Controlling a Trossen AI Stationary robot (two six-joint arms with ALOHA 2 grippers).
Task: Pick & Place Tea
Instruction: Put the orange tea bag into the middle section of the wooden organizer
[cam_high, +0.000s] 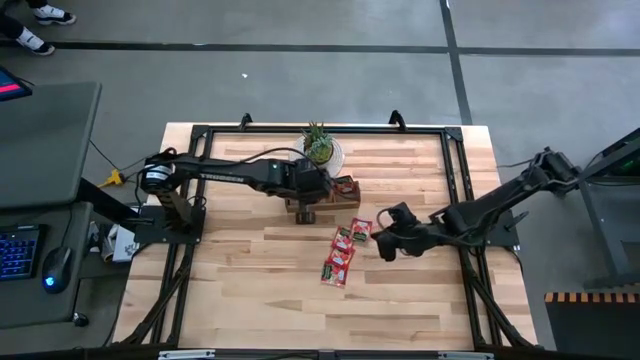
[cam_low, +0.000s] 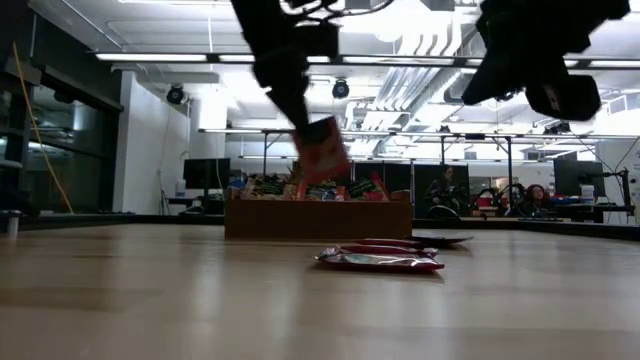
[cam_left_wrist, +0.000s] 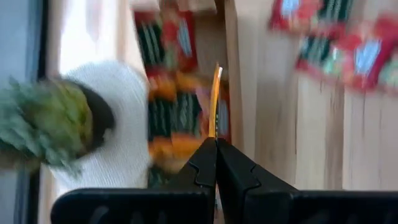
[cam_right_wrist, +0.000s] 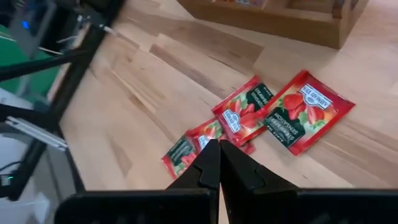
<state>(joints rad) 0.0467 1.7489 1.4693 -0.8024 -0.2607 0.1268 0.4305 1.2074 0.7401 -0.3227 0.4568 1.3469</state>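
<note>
Your left hand (cam_left_wrist: 216, 144) pinches one thin, flat red-orange tea sachet (cam_low: 321, 149) edge-on between its pressed-together fingers, held in the air above the brown wooden tray (cam_low: 318, 216). The tray's compartments already hold more glossy red-and-green sachets (cam_left_wrist: 177, 118). Several loose square sachets (cam_right_wrist: 273, 112) lie flat on the pale planked wooden tabletop (cam_high: 250, 270) just in front of the tray, some overlapping. Your right hand (cam_right_wrist: 219, 155) hangs above those loose ones, fingers pressed together and empty. A small green plant in a dark pot on a round white mat (cam_high: 320, 148) stands beside the tray.
</note>
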